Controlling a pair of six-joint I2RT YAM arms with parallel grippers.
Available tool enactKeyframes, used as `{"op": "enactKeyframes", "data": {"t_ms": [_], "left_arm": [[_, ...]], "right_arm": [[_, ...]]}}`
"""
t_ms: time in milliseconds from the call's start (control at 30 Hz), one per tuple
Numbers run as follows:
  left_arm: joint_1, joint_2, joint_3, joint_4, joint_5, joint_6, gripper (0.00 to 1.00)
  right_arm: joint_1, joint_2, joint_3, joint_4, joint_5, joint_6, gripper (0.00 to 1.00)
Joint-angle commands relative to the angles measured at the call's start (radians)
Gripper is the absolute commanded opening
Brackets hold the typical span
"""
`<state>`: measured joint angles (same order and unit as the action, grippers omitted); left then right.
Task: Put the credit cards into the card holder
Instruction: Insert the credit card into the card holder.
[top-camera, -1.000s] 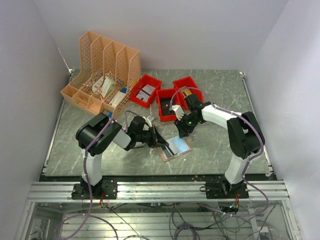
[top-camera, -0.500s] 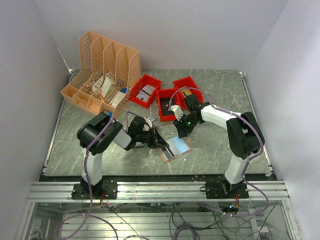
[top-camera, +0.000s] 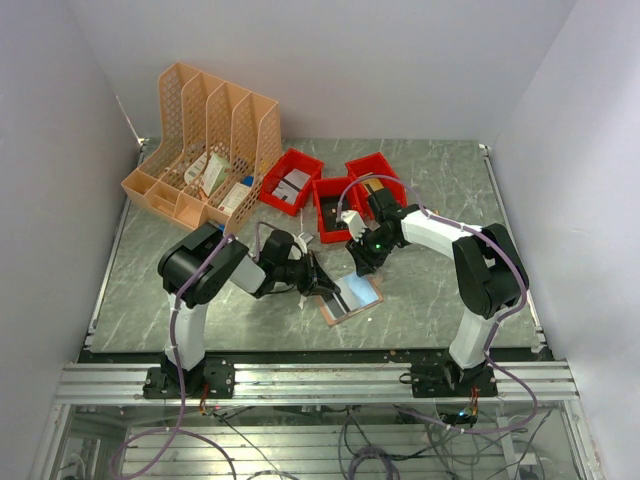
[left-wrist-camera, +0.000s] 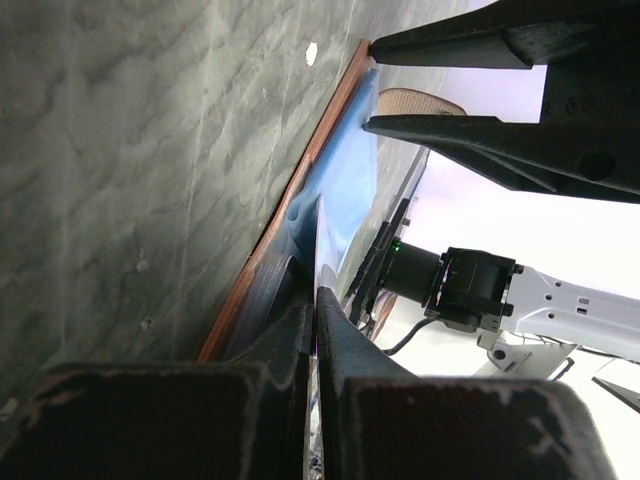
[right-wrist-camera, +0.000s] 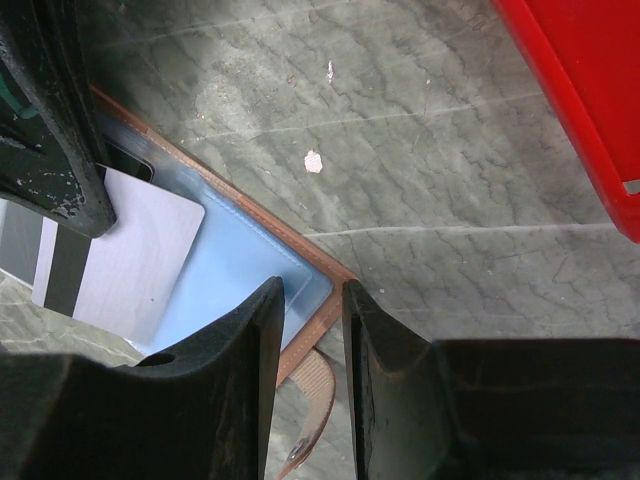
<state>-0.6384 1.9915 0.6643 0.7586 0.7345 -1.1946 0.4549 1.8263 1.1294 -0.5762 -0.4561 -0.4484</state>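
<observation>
Card holder (right-wrist-camera: 235, 265) lies open with a pale card (right-wrist-camera: 125, 265) sitting in its blue lining. Right gripper (right-wrist-camera: 308, 330) is partly open at the holder's corner edge; left gripper (left-wrist-camera: 313, 330) is pressed shut on the card.

Robot lab bench (aluminium frame (top-camera: 300, 380), bare white walls (top-camera: 380, 60))

In the overhead view the card holder (top-camera: 350, 296) is partly covered at its 9 o'clock edge by the left hand (top-camera: 318, 283), and the contents of the red bins (top-camera: 300, 160) are too small to identify. The right wrist view cuts off the grey card (right-wrist-camera: 120, 265) at 9 o'clock.
</observation>
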Motion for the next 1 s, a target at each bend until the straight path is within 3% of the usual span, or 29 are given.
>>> {"op": "enactKeyframes", "data": {"t_ms": [0, 300, 633, 967], "left_arm": [[0.001, 0.027, 0.026, -0.08, -0.021, 0.034, 0.08], [0.001, 0.021, 0.027, -0.115, -0.038, 0.056, 0.08], [-0.004, 0.005, -0.033, -0.045, -0.032, -0.043, 0.09], [-0.012, -0.035, -0.037, -0.112, -0.072, -0.051, 0.1]], "right_arm": [[0.022, 0.031, -0.014, 0.0, -0.015, 0.007, 0.3], [0.022, 0.028, -0.014, -0.001, -0.017, 0.006, 0.3], [0.024, 0.027, -0.013, 0.001, -0.017, 0.008, 0.3], [0.025, 0.026, -0.014, 0.002, -0.014, 0.008, 0.3]]}}
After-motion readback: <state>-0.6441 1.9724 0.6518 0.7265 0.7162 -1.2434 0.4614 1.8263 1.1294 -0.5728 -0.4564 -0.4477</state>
